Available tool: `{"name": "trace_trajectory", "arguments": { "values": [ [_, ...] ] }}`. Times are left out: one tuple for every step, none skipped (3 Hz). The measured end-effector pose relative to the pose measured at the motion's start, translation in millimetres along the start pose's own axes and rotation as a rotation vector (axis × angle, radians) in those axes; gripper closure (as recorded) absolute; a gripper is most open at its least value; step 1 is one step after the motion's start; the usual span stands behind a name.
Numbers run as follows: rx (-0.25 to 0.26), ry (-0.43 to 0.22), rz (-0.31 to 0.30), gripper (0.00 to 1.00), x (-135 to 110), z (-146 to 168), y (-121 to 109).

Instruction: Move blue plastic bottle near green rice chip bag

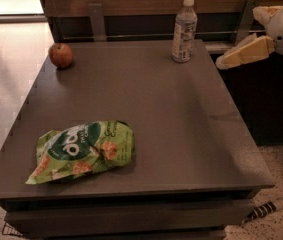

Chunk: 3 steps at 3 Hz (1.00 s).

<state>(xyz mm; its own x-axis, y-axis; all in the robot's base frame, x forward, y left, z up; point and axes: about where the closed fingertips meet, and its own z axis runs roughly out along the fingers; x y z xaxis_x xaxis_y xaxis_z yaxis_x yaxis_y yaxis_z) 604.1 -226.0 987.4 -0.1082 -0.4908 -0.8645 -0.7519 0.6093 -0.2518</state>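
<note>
The blue plastic bottle, clear with a white cap and a pale label, stands upright at the far edge of the dark table, right of centre. The green rice chip bag lies flat near the table's front left corner. My gripper hangs in the air at the right edge of the view, just beyond the table's far right corner and to the right of the bottle. Its two pale yellow fingers are spread apart and hold nothing.
A small red apple sits at the table's far left corner. A wooden wall with metal brackets runs behind the table. A striped cable lies on the floor at the front right.
</note>
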Motion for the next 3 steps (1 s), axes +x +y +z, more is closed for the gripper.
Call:
{"name": "trace_trajectory", "arguments": {
  "values": [
    [-0.018,-0.059,0.027,0.00,-14.2,11.6,-18.6],
    [-0.018,-0.059,0.026,0.00,-14.2,11.7,-18.6],
    [0.004,-0.129,0.079,0.00,-13.2,37.1,-44.9]
  ]
}}
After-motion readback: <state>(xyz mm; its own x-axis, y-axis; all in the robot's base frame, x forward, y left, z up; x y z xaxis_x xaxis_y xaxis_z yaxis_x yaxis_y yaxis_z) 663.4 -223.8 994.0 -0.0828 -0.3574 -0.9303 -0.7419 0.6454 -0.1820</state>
